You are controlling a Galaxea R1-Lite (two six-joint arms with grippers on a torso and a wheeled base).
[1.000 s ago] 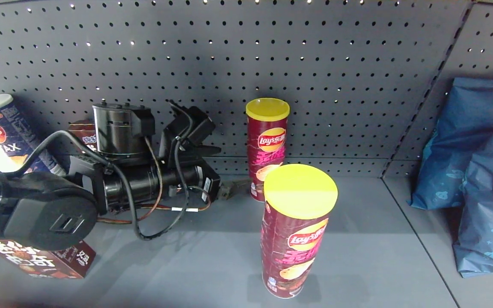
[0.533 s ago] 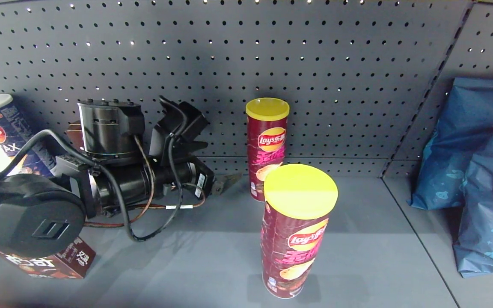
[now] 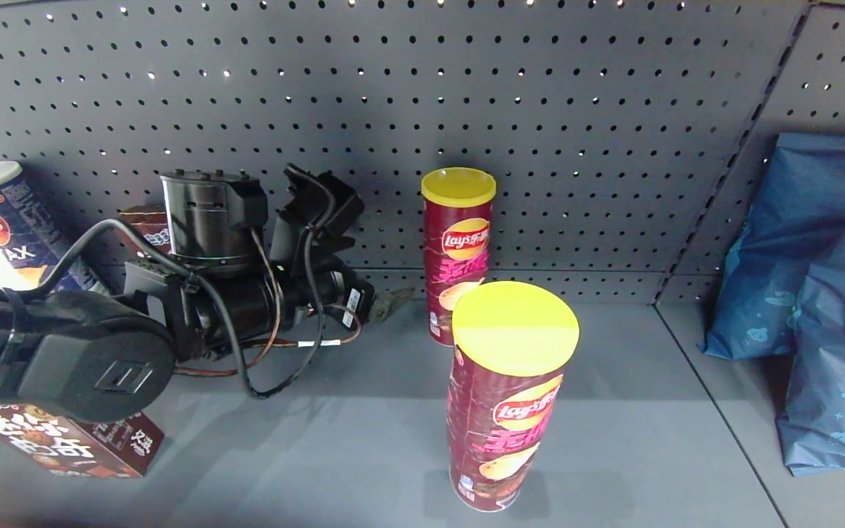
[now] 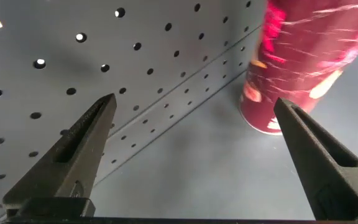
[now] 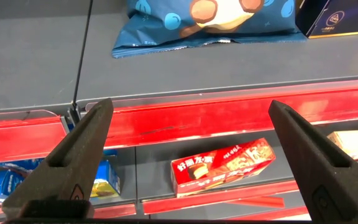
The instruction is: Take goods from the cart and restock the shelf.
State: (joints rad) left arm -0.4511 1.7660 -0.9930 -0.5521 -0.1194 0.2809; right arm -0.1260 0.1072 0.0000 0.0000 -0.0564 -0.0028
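Observation:
Two red chip cans with yellow lids stand upright on the grey shelf [image 3: 334, 440]: one at the back [image 3: 458, 253] against the pegboard, one nearer the front [image 3: 503, 396]. My left arm lies across the shelf's left part. My left gripper [image 3: 392, 301] is just left of the back can's base and apart from it. In the left wrist view my left gripper [image 4: 194, 102] is open and empty, facing the pegboard, with the back can [image 4: 303, 62] off to one side. My right gripper [image 5: 191, 107] is open and empty, in front of lower shelves.
A blue chip can [image 3: 4, 220] leans at the far left, and a brown box [image 3: 63, 440] lies below my left arm. Blue bags [image 3: 826, 293] fill the right compartment. Lower shelves hold blue packs [image 5: 204, 18] and a red box [image 5: 222, 167].
My left arm drew back to the left, then came right again. Both red cans stayed put.

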